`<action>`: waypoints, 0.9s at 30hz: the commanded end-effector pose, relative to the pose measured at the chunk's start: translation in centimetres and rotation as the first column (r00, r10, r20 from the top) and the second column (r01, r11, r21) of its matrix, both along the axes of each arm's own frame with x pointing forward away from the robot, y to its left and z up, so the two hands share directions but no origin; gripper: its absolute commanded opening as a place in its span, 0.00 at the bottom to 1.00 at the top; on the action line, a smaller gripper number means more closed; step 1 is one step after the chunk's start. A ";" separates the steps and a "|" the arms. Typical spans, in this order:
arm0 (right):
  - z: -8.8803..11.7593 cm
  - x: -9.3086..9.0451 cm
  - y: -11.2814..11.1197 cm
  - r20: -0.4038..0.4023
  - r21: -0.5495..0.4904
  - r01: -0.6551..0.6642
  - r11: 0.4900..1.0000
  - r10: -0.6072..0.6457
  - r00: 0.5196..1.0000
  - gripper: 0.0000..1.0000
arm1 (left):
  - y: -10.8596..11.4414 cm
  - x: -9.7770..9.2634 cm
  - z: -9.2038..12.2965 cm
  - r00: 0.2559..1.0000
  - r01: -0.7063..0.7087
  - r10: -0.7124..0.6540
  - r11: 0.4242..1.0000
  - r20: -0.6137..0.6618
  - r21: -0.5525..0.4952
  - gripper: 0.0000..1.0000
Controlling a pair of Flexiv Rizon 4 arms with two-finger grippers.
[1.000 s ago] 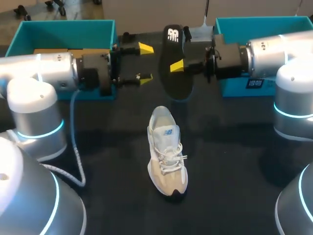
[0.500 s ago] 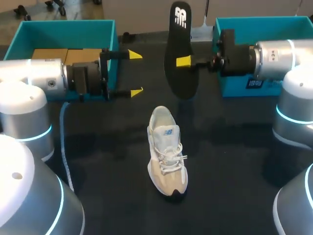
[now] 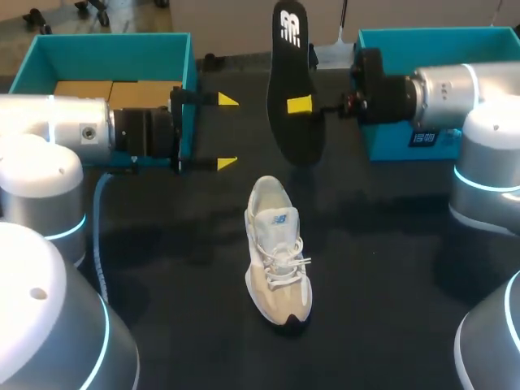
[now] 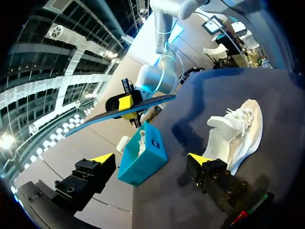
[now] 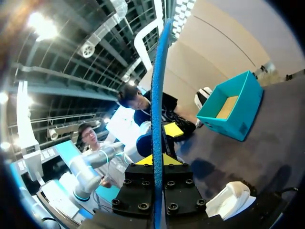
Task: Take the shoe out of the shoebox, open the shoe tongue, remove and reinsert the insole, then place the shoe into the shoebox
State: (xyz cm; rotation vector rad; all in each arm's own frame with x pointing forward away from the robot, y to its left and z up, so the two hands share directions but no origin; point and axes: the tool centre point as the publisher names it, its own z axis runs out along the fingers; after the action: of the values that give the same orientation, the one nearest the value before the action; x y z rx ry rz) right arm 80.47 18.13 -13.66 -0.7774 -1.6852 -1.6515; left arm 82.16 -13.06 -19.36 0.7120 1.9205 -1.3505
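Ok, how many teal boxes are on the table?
2. The left teal box sits at the far left, partly behind the left arm. The right teal box sits at the far right, partly covered by the right arm. No others visible.

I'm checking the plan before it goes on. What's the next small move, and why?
Probably the right gripper should lower the insole toward the shoe's opening. It is shut on the insole, held in the air beyond the shoe, which stands on the table. The open left gripper could steady the shoe.
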 end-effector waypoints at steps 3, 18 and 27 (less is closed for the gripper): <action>0.0 0.2 0.2 0.000 -0.002 -0.002 1.000 0.002 1.000 0.00 | 0.0 0.0 0.0 1.000 0.001 -0.001 1.000 0.000 0.002 1.00; -0.4 0.4 0.1 0.020 -0.010 0.000 1.000 0.000 1.000 0.00 | 0.6 -0.4 -0.1 0.999 -0.012 0.016 0.997 -0.052 0.076 1.00; -1.5 1.2 0.6 0.124 -0.094 0.015 0.995 -0.003 0.992 0.00 | 1.3 -1.6 -1.2 0.974 0.020 0.032 0.974 -0.226 0.225 1.00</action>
State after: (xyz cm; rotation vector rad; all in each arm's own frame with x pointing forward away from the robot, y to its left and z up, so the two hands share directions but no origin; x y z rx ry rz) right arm 81.39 18.14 -15.11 -0.7462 -1.8337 -1.6751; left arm 80.80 -11.86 -20.92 0.6439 2.1822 -1.3041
